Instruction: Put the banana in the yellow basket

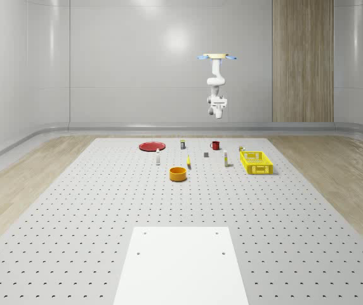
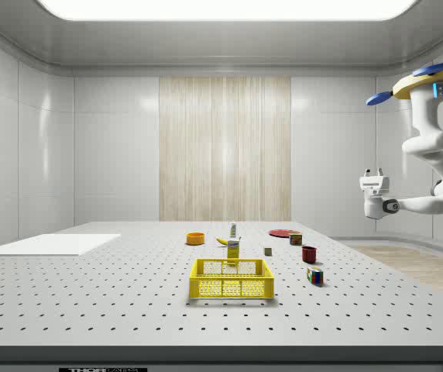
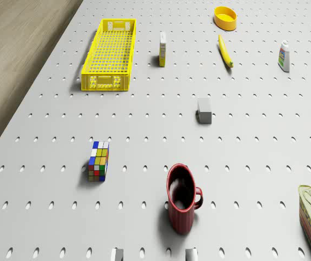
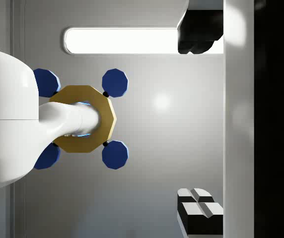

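A grey pegboard table fills a pale-walled room. The drone hovers high over the table's far edge, its gripper pointing upward and apparently empty; how far it is open I cannot tell. Well below lie the red plate, orange bowl, banana, red mug and yellow basket.

The banana is slim, yellow and nearly straight, lying flat on the bench. In the whole-scene view it lies just right of the orange bowl. The yellow basket is a shallow rectangular crate with mesh walls, standing upright and empty, well apart from the banana toward the whole-scene view's right.
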{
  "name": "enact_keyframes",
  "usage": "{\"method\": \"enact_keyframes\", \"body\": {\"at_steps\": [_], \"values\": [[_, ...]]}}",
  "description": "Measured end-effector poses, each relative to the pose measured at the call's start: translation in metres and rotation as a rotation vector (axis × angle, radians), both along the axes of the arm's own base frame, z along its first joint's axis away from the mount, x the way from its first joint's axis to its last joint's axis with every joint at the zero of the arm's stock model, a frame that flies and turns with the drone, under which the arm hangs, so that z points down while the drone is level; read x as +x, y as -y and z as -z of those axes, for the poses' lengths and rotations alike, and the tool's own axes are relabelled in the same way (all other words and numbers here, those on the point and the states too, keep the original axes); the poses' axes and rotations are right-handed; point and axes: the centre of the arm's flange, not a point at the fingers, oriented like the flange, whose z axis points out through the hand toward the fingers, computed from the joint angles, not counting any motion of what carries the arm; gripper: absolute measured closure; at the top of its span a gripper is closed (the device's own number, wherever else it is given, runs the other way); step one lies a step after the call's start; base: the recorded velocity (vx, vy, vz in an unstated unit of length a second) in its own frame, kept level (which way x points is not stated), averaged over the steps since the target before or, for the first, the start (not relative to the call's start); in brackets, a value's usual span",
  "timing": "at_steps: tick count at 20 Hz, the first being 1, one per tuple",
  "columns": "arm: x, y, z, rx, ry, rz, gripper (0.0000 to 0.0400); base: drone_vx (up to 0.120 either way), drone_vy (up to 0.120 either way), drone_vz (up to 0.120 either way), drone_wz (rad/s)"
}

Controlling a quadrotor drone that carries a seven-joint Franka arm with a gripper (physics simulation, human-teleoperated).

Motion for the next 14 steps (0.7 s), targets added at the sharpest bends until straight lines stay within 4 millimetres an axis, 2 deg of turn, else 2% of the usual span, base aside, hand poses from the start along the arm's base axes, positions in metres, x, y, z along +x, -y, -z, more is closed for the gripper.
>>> {"method": "enact_keyframes", "body": {"at_steps": [4,9,14], "values": [[-0.004,0.000,-0.030,0.000,0.003,0.000,0.0000,0.020,-0.120,0.000,0.000],[-0.003,0.000,-0.061,0.000,0.007,0.000,0.0000,0.120,-0.120,0.000,0.000],[-0.001,0.000,-0.081,0.000,0.011,0.000,0.0000,0.120,-0.120,0.000,0.000]]}}
